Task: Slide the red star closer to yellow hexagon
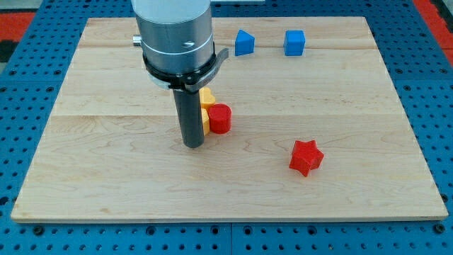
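The red star (306, 157) lies on the wooden board at the view's lower right. A yellow block (207, 106), partly hidden behind my rod so its shape is unclear, sits near the board's middle. A red cylinder (220, 118) touches its right side. My tip (193, 145) rests on the board just left of and below the yellow block, well to the left of the red star.
Two blue blocks stand near the board's top edge: one with a peaked top (244, 42) and a cube (294, 42). The wooden board (106, 170) lies on a blue pegboard surface. The arm's grey body (175, 35) hangs over the upper middle.
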